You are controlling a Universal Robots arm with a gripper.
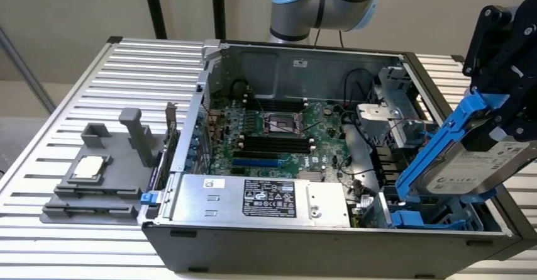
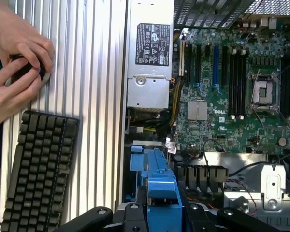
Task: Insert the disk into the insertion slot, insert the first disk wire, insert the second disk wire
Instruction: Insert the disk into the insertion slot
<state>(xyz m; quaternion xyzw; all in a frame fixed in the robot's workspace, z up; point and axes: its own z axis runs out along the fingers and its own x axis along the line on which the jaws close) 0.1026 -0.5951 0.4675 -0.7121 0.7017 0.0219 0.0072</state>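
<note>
My gripper point(image 1: 497, 119) hangs over the front right corner of the open computer case, at the exterior view's right. It is shut on the disk point(image 1: 474, 167), a silver-grey drive with a white label in a bright blue frame point(image 1: 436, 145). The disk is tilted steeply, its lower end just above the insertion slot point(image 1: 419, 218), a cage with blue clips in that corner. In the wrist view the blue frame point(image 2: 157, 181) sits between my black fingers point(image 2: 130, 215). Several cables lie near the cage; I cannot tell which are the disk wires.
The silver power supply box point(image 1: 260, 198) lies along the case's front wall, with the motherboard point(image 1: 277, 129) behind it. A grey multi-slot stand point(image 1: 100, 173) sits on the ribbed table at the exterior view's left. A person's hands point(image 2: 17, 63) and a black keyboard point(image 2: 34, 174) are beside the case.
</note>
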